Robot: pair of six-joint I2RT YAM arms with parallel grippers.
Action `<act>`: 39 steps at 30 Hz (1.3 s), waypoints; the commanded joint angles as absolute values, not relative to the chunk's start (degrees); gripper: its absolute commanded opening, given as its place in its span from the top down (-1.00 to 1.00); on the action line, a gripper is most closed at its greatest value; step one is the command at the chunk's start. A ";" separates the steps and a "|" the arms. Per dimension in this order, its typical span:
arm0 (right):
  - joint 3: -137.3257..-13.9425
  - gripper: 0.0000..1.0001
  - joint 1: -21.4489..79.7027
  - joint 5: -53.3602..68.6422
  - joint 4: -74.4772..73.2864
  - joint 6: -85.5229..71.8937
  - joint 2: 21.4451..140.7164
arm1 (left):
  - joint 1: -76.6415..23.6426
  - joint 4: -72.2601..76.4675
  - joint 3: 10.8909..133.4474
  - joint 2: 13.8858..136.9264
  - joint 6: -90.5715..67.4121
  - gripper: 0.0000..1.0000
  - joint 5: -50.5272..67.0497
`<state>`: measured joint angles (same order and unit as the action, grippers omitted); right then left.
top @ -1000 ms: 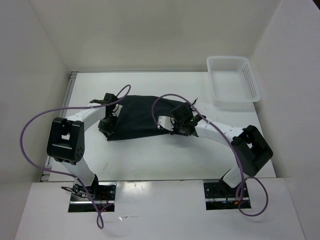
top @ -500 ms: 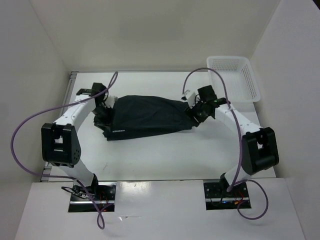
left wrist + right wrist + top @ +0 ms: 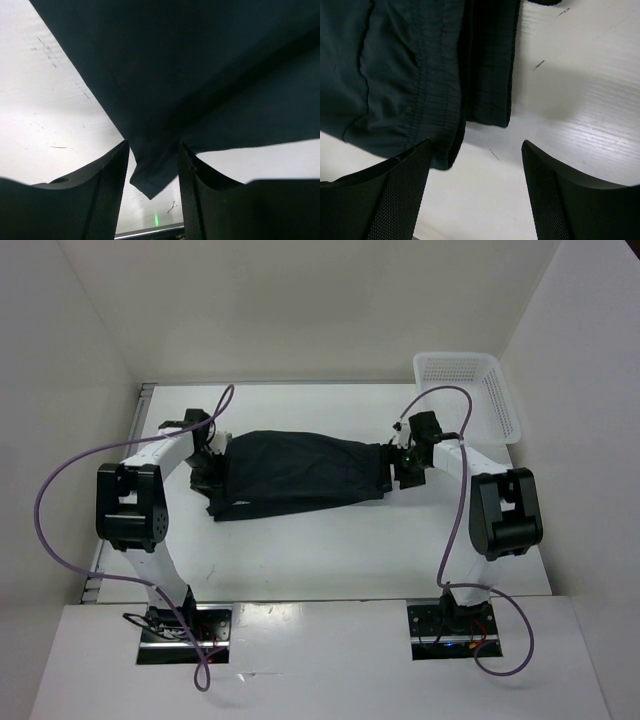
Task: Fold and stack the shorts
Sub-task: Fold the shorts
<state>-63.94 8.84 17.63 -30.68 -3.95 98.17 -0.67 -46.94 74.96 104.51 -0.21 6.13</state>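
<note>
The dark shorts (image 3: 300, 472) lie spread flat across the middle of the white table, their long side running left to right. My left gripper (image 3: 208, 468) is at their left end. In the left wrist view (image 3: 152, 170) its jaws stand a little apart, with a loose corner of the shorts (image 3: 150, 180) between them and not pinched. My right gripper (image 3: 400, 465) is at the shorts' right end. In the right wrist view (image 3: 476, 165) it is wide open and empty over bare table, with the shorts' ribbed waistband (image 3: 440, 100) beside its left finger.
A white mesh basket (image 3: 465, 400) stands empty at the back right corner. White walls enclose the table (image 3: 330, 550) on three sides. Purple cables loop above both arms.
Both arms moved a little. The right gripper shifted slightly outwards near the shorts' right end and now stands open.
</note>
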 commanded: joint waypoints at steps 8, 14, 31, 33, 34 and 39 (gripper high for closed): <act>-69.87 -0.54 10.10 16.98 -25.05 -11.16 107.13 | 0.70 -45.26 71.64 107.75 0.00 -0.03 5.45; -66.45 -0.41 10.63 17.58 -25.05 -11.16 107.67 | 1.23 -45.26 71.10 108.98 0.00 -0.05 5.98; -67.24 1.00 10.63 27.16 -25.05 -5.54 104.85 | 6.76 -47.81 82.43 110.83 0.00 -0.20 7.73; -67.24 0.74 10.63 27.16 -25.58 -5.54 103.80 | 6.77 -48.34 82.97 110.83 0.00 -0.20 7.73; -67.24 0.13 10.11 27.16 -26.19 -6.15 103.19 | 6.77 -48.34 82.97 110.31 0.00 -0.20 7.21; -67.85 -0.34 6.42 29.43 -27.33 -7.56 101.43 | 6.77 -48.34 81.83 109.69 0.00 -0.20 6.68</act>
